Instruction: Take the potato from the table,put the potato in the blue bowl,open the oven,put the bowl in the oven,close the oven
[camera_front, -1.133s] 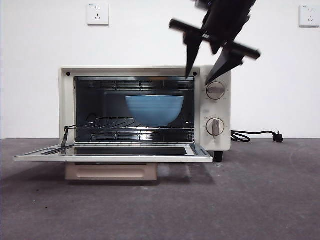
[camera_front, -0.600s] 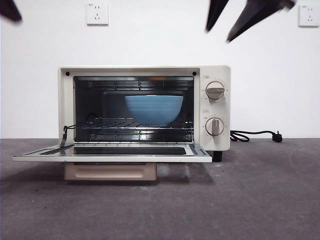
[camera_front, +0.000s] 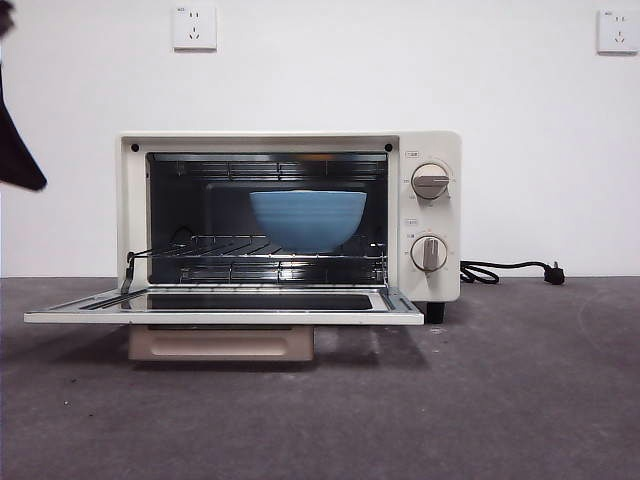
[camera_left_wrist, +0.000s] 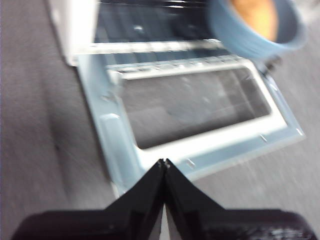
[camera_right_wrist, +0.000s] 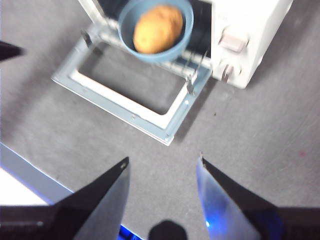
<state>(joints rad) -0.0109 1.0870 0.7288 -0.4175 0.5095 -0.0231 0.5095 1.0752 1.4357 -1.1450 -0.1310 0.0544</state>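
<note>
The cream-white oven (camera_front: 290, 142) stands on the grey table (camera_front: 480, 400) with its glass door (camera_front: 225, 316) folded down flat. On the wire rack inside sits the blue bowl (camera_front: 308, 220). The right wrist view looks down into the bowl (camera_right_wrist: 129, 35) and shows the potato (camera_right_wrist: 157, 27) lying in it. My left gripper (camera_left_wrist: 164, 163) is shut and empty, hovering over the door's front left corner (camera_left_wrist: 117, 165); in the front view it shows as a black tip (camera_front: 15, 150) at the left edge. My right gripper (camera_right_wrist: 162, 167) is open, high above the table in front of the oven.
Two round knobs (camera_front: 431, 181) (camera_front: 429, 253) sit on the oven's right panel. A black power cord (camera_front: 510, 268) trails to the right behind it. The beige door handle (camera_front: 220, 343) hangs under the open door. Wall sockets (camera_front: 195, 27) are mounted above.
The open right gripper has risen from in front of the knobs and left the front view at the top. The left gripper's black tip has come lower down the left edge.
</note>
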